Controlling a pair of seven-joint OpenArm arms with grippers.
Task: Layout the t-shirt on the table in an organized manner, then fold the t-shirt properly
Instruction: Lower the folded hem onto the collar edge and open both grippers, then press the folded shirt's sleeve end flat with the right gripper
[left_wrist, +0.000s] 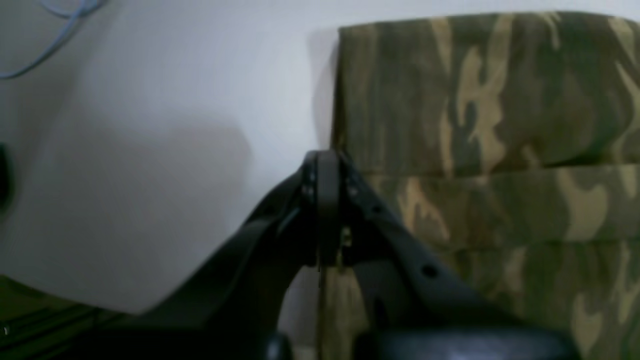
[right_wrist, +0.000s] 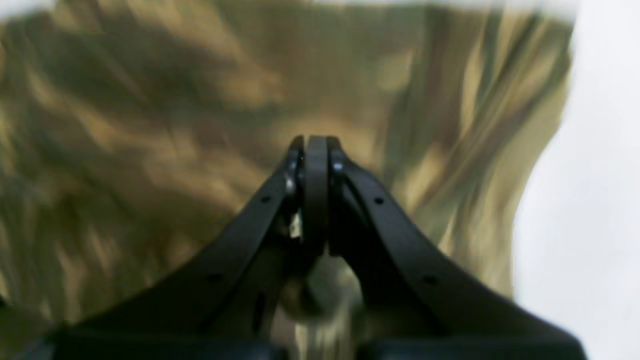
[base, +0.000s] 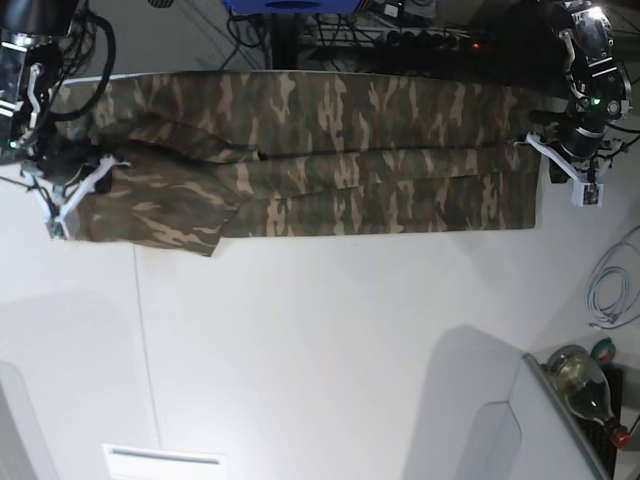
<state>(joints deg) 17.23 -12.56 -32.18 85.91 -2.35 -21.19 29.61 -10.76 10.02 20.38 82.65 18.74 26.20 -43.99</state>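
No text, label, brand, number or sign can be read in any of the three views; the prints and surfaces shown carry no legible writing.

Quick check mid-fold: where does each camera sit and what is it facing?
Left wrist: rides the left arm, faces past its shut left pincer at the t-shirt edge and table.
Right wrist: behind the shut right pincer, facing blurred t-shirt.
Base: overhead, facing table, both arms at the t-shirt's ends.
Shared: all show the t-shirt.
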